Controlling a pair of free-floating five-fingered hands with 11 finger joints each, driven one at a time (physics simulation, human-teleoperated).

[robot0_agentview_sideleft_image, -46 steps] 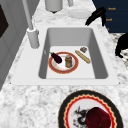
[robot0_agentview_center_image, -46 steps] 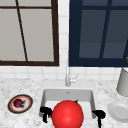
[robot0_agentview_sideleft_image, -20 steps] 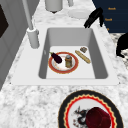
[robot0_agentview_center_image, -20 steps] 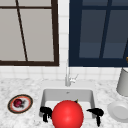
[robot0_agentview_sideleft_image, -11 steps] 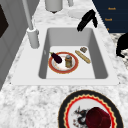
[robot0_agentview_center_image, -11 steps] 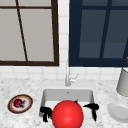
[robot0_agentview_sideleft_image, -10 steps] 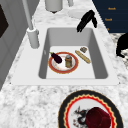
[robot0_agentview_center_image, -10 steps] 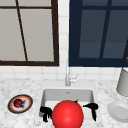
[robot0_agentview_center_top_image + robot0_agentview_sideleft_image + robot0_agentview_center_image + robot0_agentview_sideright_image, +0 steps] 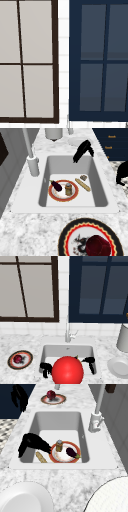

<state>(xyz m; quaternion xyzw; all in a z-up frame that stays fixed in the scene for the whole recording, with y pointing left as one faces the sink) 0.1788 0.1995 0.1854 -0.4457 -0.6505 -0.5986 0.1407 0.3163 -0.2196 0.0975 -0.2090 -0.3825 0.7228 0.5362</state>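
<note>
Well below fingers, red-rimmed plate

Speckled stone counter with a white sink set in. In the sink: a red-rimmed plate (eggplant and jar on it), a bread stick just beside. On the counter: a patterned plate left, a white plate and a pot right.

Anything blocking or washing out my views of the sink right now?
Front view: a big red ball covers the sink basin between both hands. Left side view: the red-rimmed plate reads clearly, no glare. Right side view: even light, a black hand overlaps the plate's edge.
</note>
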